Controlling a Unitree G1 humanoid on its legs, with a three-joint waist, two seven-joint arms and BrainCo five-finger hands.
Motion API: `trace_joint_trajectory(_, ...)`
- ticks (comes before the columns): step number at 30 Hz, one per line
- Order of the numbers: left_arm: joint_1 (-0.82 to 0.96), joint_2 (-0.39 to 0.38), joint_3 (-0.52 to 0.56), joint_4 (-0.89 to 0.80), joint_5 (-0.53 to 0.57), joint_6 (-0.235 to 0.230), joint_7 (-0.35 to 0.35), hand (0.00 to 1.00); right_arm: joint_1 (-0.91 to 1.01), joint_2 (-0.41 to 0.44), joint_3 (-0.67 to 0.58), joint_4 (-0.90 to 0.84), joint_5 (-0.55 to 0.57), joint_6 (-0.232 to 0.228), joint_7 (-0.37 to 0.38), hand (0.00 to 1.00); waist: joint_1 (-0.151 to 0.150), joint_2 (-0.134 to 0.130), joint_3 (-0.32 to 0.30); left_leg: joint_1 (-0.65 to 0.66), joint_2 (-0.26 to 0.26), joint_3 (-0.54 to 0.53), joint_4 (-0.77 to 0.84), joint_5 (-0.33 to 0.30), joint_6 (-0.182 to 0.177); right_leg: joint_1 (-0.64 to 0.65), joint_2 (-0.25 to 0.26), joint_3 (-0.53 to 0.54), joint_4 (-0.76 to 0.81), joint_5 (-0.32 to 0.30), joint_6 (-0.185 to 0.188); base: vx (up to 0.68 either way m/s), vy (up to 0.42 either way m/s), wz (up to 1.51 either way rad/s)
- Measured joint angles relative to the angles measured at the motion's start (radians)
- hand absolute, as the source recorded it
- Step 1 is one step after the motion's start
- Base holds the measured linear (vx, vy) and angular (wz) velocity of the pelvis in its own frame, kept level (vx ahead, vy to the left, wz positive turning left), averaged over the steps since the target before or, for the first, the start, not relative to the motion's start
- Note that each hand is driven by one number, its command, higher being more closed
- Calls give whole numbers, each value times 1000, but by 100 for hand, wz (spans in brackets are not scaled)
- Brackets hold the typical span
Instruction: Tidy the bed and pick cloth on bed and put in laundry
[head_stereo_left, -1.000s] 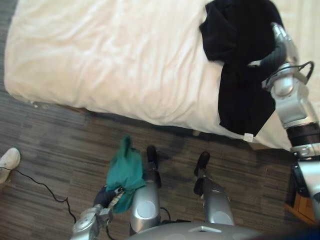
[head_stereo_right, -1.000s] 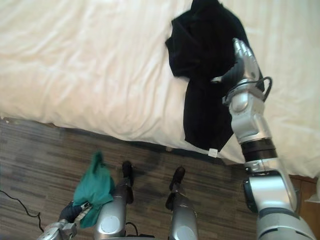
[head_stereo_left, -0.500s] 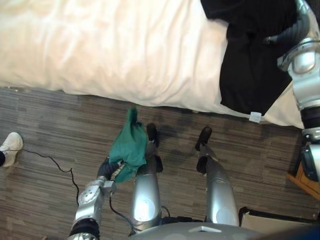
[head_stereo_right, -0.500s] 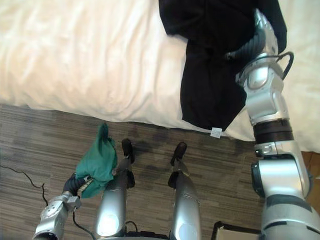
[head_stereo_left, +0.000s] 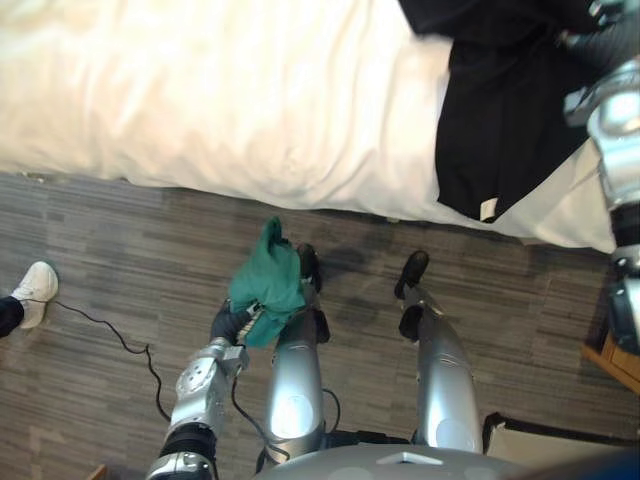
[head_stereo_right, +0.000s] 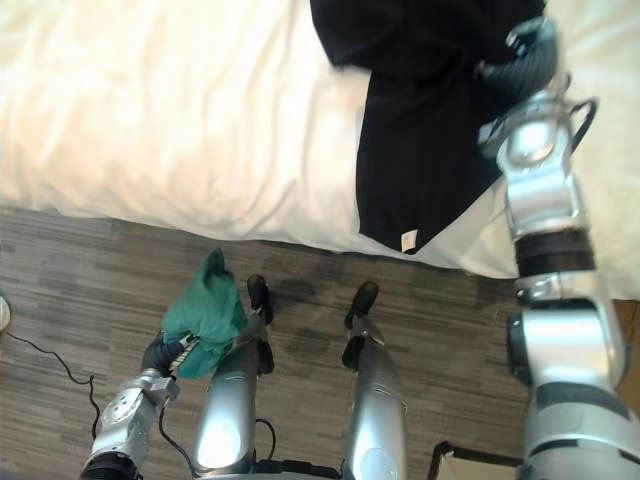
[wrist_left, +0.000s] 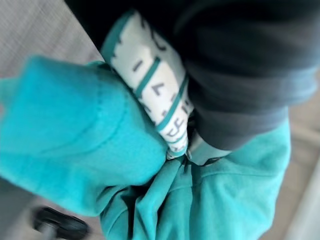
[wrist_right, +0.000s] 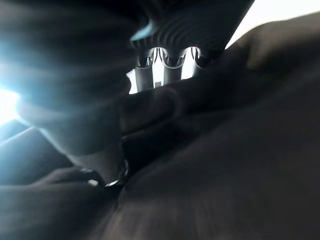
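A black cloth (head_stereo_left: 500, 110) lies on the white bed (head_stereo_left: 200, 90) at the far right, one end with a white tag hanging over the bed's edge. My right hand (head_stereo_right: 525, 50) rests on its upper part. In the right wrist view its fingers (wrist_right: 165, 70) curl down into bunched black cloth (wrist_right: 225, 150), tips buried. Low beside my legs, my left hand (head_stereo_left: 228, 322) is shut on a green cloth (head_stereo_left: 268, 285), held up off the floor. The left wrist view shows that green cloth (wrist_left: 75, 150) and its white label (wrist_left: 150, 85) against the hand.
The bed's near edge runs across above a dark wood-pattern floor (head_stereo_left: 120, 260). A person's white shoe (head_stereo_left: 38, 290) stands at the far left. A wooden piece (head_stereo_left: 612, 365) sits at the right, and a light container with a dark rim (head_stereo_left: 560, 450) at the bottom right.
The camera has tilted down. My right hand's fingers have curled into the black cloth, and its hanging end has drawn up a little. The left hand with the green cloth has lowered slightly.
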Motion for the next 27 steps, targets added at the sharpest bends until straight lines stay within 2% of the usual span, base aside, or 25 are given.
trace_joint_trajectory(1,4,-16,0,-21,-2,4,10,100,95,51,-28,-40,29,-35,-2,100,0,1,-4,26,5,2,22,-22,-2,32,1,1,3,-16,3,60,-25,-9)
trace_joint_trajectory(2,9,-22,0,-31,-2,7,11,100,143,81,-41,-61,41,-51,-3,100,0,1,-5,42,8,6,31,-33,-4,48,2,3,7,-22,4,70,-20,-10)
trace_joint_trajectory(3,29,-35,-1,-55,-2,22,25,100,248,150,-70,-108,78,-83,-4,100,-2,1,-28,62,11,11,54,-57,-5,70,1,5,18,-37,7,93,-13,-13)
trace_joint_trajectory(5,76,-54,-4,-81,-1,44,47,100,426,255,-102,-152,145,-125,-12,100,-3,-1,-92,84,17,29,93,-97,-2,99,1,11,31,-61,14,127,1,-11)
trace_joint_trajectory(7,140,-78,-4,-96,12,64,72,100,663,388,-142,-158,195,-190,-23,100,-10,-1,-175,136,22,69,138,-141,10,173,-8,5,39,-96,30,204,27,10)
trace_joint_trajectory(8,156,-86,-4,-94,19,70,78,100,716,416,-154,-146,204,-206,-27,100,-14,-2,-198,152,20,79,138,-145,13,195,-12,-1,37,-104,36,234,42,30)
trace_joint_trajectory(10,193,-104,-6,-70,52,92,96,100,841,488,-179,-67,212,-227,-43,100,-27,-6,-263,200,11,92,128,-148,15,263,-21,-21,20,-115,47,198,33,33)
trace_joint_trajectory(12,206,-123,-1,28,101,107,131,100,921,550,-217,91,214,-241,-45,100,-39,-6,-326,275,2,102,84,-148,15,350,-23,-44,-26,-114,59,152,26,21)
trace_joint_trajectory(16,223,-143,16,210,134,109,186,100,997,606,-299,358,211,-257,-29,100,-50,10,-414,439,-24,147,-34,-137,-3,493,-11,-44,-117,-96,88,131,68,-6)
trace_joint_trajectory(20,239,-153,103,295,133,106,205,100,1051,616,-323,454,209,-226,-5,100,-60,12,-452,541,-31,186,-96,-128,-17,567,4,-24,-156,-87,97,41,27,-20)
trace_joint_trajectory(22,244,-156,136,331,136,110,205,100,1073,616,-352,486,188,-162,17,100,-62,5,-466,582,-32,202,-120,-124,-23,587,11,-13,-164,-87,97,-34,-16,-15)
trace_joint_trajectory(23,245,-156,137,341,137,111,205,100,1075,615,-362,493,176,-147,20,100,-62,0,-470,586,-32,206,-122,-124,-23,588,12,-11,-169,-85,98,-51,-17,-18)
trace_joint_trajectory(25,248,-165,136,359,152,132,205,100,1085,606,-370,513,94,-91,43,100,-63,-1,-470,599,-32,218,-126,-124,-23,604,17,0,-185,-77,97,-75,-26,-14)
trace_joint_trajectory(26,248,-169,137,366,160,136,204,100,1087,606,-370,518,74,-81,48,100,-64,-10,-474,602,-33,218,-127,-124,-23,607,17,0,-186,-77,97,-87,-33,0)
trace_joint_trajectory(27,244,-169,147,368,166,152,204,100,1089,606,-363,525,33,-68,57,100,-64,-2,-471,606,-34,214,-127,-124,-23,615,18,-2,-190,-76,97,-60,-29,4)
